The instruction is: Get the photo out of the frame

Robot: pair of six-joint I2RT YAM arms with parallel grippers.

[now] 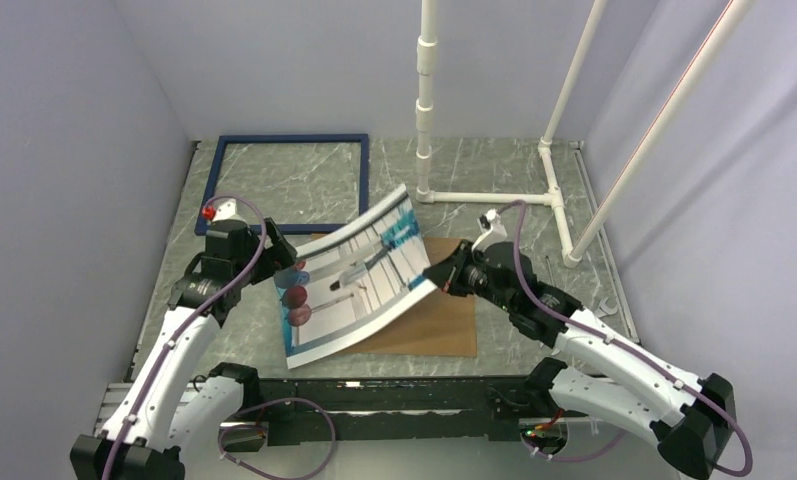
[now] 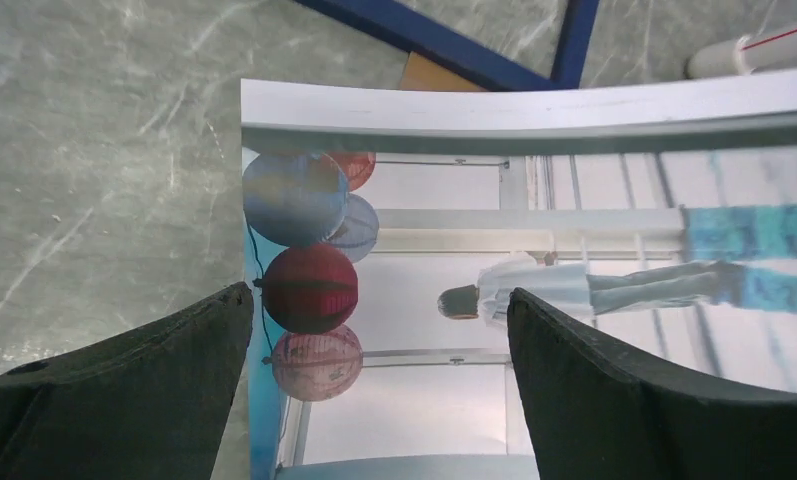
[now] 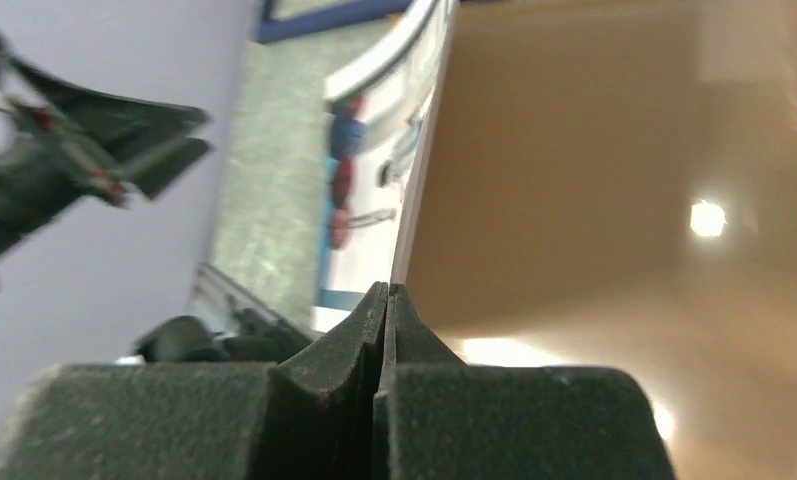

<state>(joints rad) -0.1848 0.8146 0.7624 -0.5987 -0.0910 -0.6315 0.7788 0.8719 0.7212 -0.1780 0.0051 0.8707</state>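
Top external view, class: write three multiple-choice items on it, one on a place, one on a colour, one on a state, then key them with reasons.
1. Where on the table does the frame lie? A far left; B near right; C centre.
2. The frame's colour? A red; B dark blue; C white.
3. The right gripper is: A open; B shut on the photo; C out of view.
Key: 1A, it lies empty at the far left; 2B, navy border; 3B, it pinches the lifted photo's right edge.

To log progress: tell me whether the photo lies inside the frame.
No, the frame encloses only bare table; the photo curls outside it.
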